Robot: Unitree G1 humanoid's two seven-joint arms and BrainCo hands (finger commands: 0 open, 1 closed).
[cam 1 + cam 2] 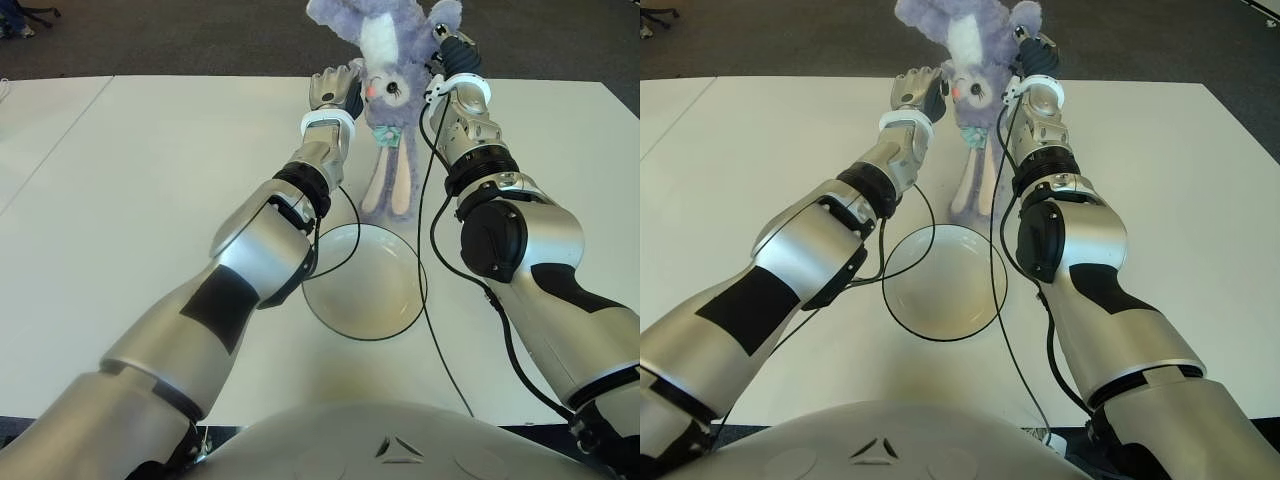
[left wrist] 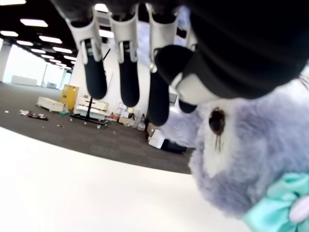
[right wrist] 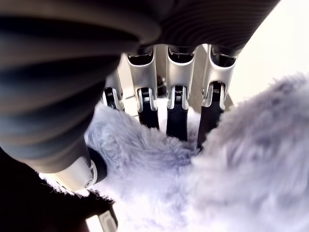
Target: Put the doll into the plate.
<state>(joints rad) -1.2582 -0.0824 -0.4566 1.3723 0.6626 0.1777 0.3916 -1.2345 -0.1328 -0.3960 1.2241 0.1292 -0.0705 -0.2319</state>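
A white table (image 1: 150,170) carries the plate (image 1: 365,283). Beyond it the doll (image 1: 385,70) hangs head down, its long ears trailing toward the plate's far rim. The right hand (image 1: 455,55) grips its fur; the left hand (image 1: 335,88), fingers half curled, presses its head.

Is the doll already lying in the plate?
No, the doll hangs beyond the empty plate, held by the right hand.

The doll (image 1: 385,70) is shaggy lilac plush with a satiny mint bow. The plate (image 1: 365,290) looks smooth and glossy, dark-rimmed. The bench (image 1: 150,180) is matt white. Each hand (image 3: 169,96) shows glossy pale plastic with black rubbery fingertips (image 2: 128,84).
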